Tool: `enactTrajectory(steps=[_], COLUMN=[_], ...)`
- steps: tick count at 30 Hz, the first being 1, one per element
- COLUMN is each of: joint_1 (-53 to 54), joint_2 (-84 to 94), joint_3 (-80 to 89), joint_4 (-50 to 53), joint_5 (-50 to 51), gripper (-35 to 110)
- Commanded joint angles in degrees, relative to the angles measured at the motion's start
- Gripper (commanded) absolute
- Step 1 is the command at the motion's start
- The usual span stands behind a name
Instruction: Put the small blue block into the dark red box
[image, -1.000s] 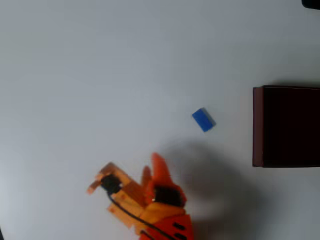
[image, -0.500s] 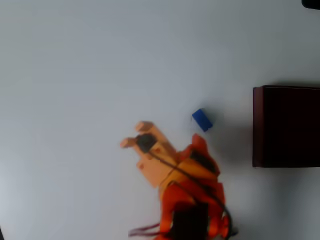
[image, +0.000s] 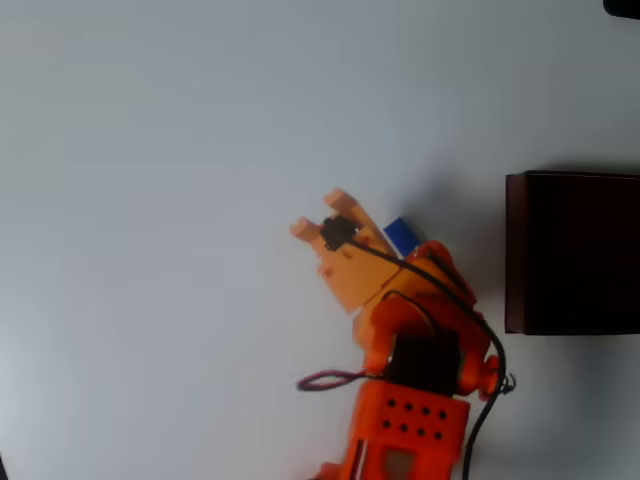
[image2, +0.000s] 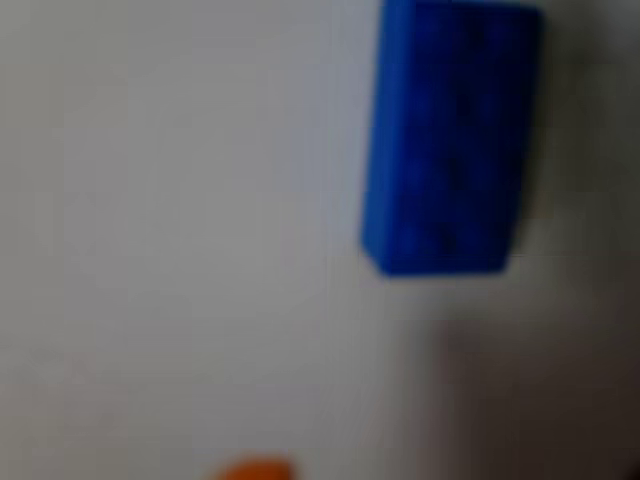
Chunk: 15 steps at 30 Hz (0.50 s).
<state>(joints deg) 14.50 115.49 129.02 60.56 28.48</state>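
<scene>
The arm has swung from the lower left up over the small blue block (image: 400, 233), which a second ago lay in the open well apart from it. In the overhead view the block now shows as a sliver just beside the claw (image: 425, 262); the wrist view shows it lying flat on the white tabletop (image: 180, 150), untouched. The claw is only partly open. The dark red box (image: 514, 252) stands empty, to the claw's right in the overhead view. Risk: a descent off-centre could knock the block aside.
</scene>
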Motion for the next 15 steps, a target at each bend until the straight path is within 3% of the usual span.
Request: enactTrajectory(steps=[1, 15], joint_1=[1.4, 1.7], joint_2=[-1.7, -11.4], joint_3=[-2.5, -5.5], joint_4=[-1.3, -6.9], joint_5=[1.2, 1.8], gripper=[19, 19])
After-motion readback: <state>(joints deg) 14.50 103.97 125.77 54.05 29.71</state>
